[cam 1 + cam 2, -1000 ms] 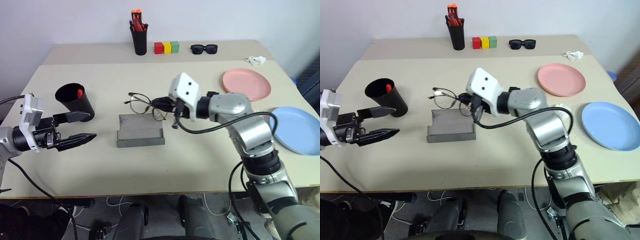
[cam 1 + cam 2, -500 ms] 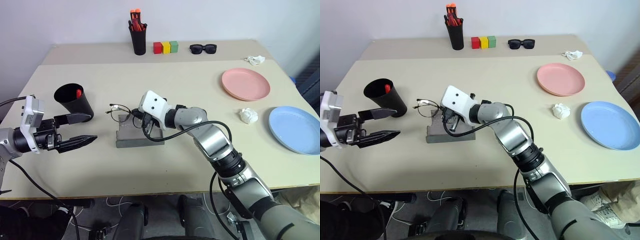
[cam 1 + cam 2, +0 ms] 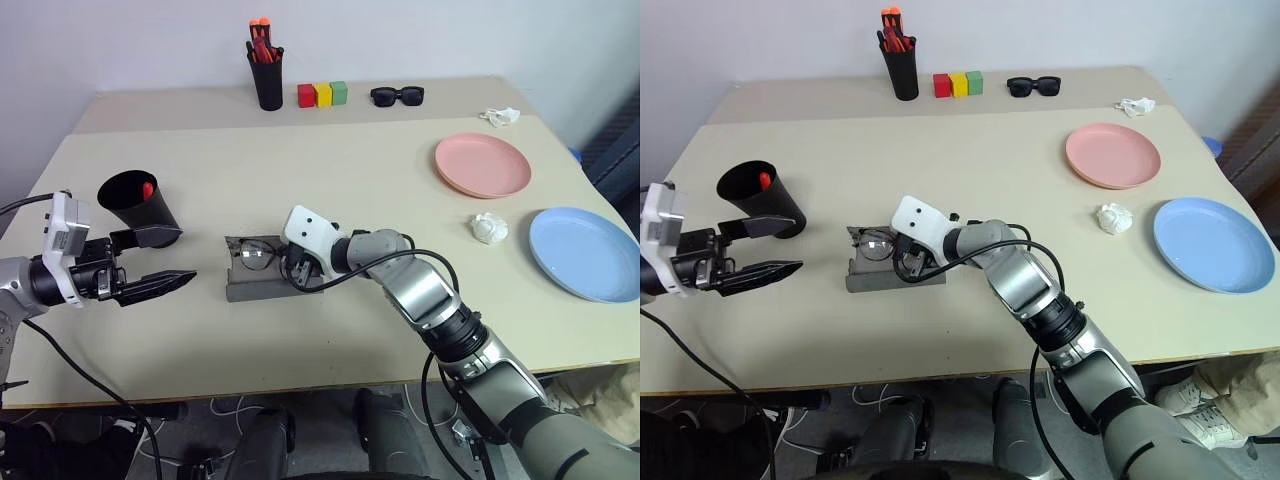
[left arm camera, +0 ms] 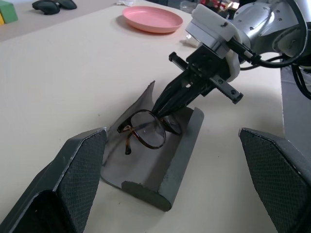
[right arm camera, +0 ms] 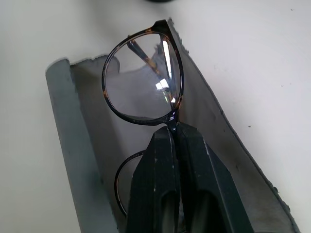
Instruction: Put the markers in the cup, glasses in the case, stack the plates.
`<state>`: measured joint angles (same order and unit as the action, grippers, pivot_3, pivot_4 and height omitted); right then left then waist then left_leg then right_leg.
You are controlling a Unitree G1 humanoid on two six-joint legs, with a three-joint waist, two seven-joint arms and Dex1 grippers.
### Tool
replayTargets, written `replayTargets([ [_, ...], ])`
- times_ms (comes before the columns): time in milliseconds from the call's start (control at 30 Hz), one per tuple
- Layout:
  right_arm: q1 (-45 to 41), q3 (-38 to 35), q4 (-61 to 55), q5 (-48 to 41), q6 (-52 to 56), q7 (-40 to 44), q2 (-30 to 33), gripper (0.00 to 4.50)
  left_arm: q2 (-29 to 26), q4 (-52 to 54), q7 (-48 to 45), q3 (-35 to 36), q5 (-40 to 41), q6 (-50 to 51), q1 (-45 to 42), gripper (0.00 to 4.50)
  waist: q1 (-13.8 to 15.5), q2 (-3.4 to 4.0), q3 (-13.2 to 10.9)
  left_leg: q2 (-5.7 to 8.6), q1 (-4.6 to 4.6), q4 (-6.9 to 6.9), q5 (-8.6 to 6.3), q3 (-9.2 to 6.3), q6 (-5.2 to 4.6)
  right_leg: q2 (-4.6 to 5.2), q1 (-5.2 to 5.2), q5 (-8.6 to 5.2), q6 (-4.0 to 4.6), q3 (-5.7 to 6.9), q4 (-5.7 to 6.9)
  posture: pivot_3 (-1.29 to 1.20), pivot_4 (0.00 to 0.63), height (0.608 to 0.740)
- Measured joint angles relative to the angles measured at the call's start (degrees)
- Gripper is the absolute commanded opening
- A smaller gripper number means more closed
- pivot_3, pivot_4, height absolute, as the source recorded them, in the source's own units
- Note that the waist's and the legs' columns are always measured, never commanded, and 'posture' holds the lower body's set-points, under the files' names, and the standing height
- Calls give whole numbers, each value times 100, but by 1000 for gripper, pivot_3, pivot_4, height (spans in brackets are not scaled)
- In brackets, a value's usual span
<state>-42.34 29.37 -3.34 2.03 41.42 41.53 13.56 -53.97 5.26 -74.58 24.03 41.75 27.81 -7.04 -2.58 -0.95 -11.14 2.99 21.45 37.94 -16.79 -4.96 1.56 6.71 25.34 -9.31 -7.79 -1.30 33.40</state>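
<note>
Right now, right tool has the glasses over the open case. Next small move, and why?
Probably open the right tool and let go. It is shut on the bridge of the glasses, which already sit low inside the open case, one lens against the lining. Then back out before closing the lid.

The case [image 3: 262,282] was grey, the glasses [image 5: 143,82] tortoiseshell-rimmed, one plate [image 3: 483,166] pink, the other plate [image 3: 587,253] blue.
</note>
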Motion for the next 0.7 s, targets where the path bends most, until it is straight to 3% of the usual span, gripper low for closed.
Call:
replayTargets([
  [533,1,265,-154,178,15,222,136,60,21,6,45,-37,0,1,-9,4500,3,0,0,0,0,0,0,0,0,0,0,0,0,0,-1,0,150,740],
  [567,1,315,-154,197,-28,260,162,632,21,6,44,-37,0,1,-10,4500,3,0,0,0,0,0,0,0,0,0,0,0,0,0,-1,0,150,740],
  [600,5,363,-154,207,-50,293,177,876,21,6,44,-38,0,1,-12,4500,2,0,0,0,0,0,0,0,0,0,0,0,0,0,-1,0,150,740],
  [700,18,378,-157,207,-79,376,217,2220,21,5,40,-52,-1,0,-30,4500,2,-1,0,0,0,0,0,0,0,0,-1,0,0,0,0,0,150,740],
])
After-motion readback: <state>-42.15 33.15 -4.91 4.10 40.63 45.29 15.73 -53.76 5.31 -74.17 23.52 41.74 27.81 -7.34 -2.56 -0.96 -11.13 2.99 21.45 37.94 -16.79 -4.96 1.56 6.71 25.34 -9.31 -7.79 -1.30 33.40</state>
